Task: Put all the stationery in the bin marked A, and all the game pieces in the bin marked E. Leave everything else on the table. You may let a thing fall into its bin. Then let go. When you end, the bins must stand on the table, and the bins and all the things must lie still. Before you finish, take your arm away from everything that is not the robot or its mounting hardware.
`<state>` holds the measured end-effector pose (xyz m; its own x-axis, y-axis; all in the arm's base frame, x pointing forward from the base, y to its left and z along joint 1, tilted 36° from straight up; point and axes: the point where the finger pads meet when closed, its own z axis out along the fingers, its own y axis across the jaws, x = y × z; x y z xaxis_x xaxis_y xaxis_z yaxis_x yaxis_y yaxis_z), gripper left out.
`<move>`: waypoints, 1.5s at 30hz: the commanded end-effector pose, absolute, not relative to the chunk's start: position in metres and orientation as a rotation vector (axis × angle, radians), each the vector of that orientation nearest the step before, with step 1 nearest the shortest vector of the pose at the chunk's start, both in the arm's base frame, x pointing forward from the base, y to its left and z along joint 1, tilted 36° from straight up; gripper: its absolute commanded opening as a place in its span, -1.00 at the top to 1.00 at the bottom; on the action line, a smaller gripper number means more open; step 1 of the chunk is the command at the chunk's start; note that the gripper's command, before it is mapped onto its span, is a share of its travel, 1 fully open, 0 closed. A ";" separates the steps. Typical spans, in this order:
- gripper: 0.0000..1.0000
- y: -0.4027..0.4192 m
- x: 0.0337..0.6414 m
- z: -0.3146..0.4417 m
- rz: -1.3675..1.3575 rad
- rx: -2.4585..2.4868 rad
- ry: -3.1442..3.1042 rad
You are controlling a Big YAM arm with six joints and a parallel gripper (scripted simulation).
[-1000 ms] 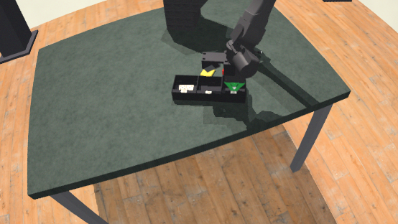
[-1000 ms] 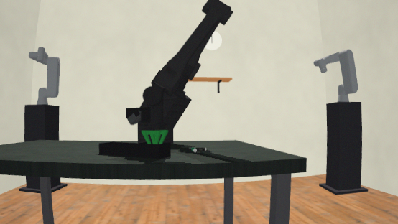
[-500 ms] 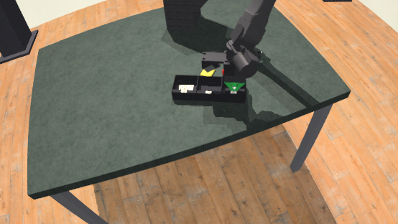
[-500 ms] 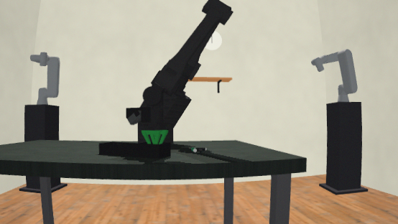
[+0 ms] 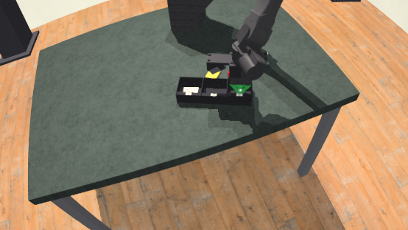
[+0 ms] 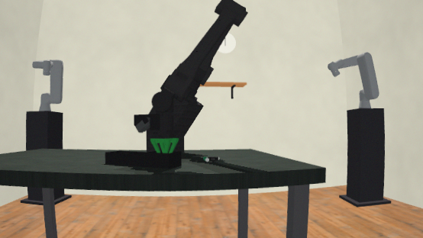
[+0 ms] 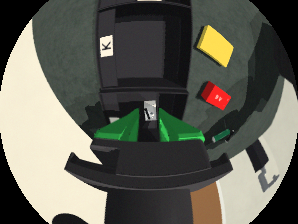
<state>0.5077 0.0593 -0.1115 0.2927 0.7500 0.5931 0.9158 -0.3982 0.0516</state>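
A three-compartment black bin block (image 5: pixel 215 100) (image 6: pixel 127 159) (image 7: pixel 146 90) stands on the table. Its middle compartment is labelled K; the left and right labels are unreadable. My gripper (image 5: pixel 240 91) (image 6: pixel 164 152) (image 7: pixel 148 112) points down into the right compartment, its green fingers slightly open. A small silver-grey piece (image 7: pixel 150 106) shows between the fingertips with a narrow gap on each side; its height is unclear. White spotted pieces (image 5: pixel 191 89) lie in the left compartment. Behind the bins lie a yellow block (image 5: pixel 213 75) (image 7: pixel 215 46), a red block (image 5: pixel 228 74) (image 7: pixel 216 96) and a small green-and-black cylinder (image 6: pixel 207 159) (image 7: pixel 221 135).
The arm's dark body hangs over the area behind the right compartment and partly hides the red block in the top view. The arm's base (image 5: pixel 187 16) stands at the table's back edge. The table's front edge (image 5: pixel 158 164) runs in front of the bins.
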 end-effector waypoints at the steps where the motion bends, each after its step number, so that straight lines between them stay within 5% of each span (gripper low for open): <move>1: 0.44 0.054 0.513 -0.105 -0.811 -2.278 -1.516; 45: 0.44 0.018 0.497 -0.055 -0.823 -2.287 -1.514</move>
<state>0.4961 0.0275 -0.0631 0.2902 0.7497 0.5947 0.9105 -0.4077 0.0697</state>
